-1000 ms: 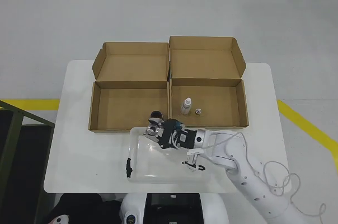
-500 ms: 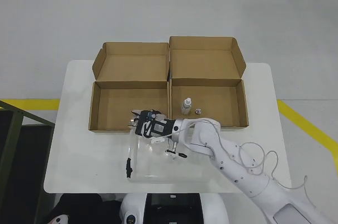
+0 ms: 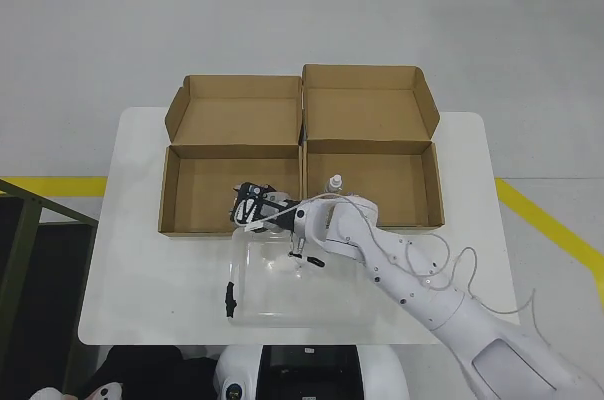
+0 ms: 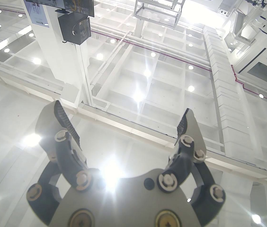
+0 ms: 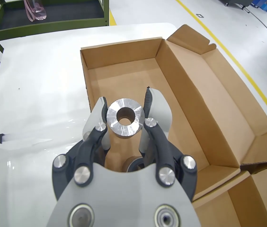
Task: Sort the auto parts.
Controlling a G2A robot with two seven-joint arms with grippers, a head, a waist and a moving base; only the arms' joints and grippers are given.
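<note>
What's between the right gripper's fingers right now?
A metal ring, pinched by the right gripper above a cardboard box, in the right wrist view.

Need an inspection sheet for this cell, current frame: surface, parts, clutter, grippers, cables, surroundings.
Surface: white table, glossy.
Job's things: metal ring held over the left cardboard box; white bottle in the right cardboard box; clear plastic bin at the table's near edge.
Clutter: nothing seen.
Grippers: right gripper shut on the metal ring; left gripper open, aimed at the ceiling.
Cables: thin white cable loops along the right arm.
Surroundings: yellow floor line; green rack with a pink water bottle.
</note>
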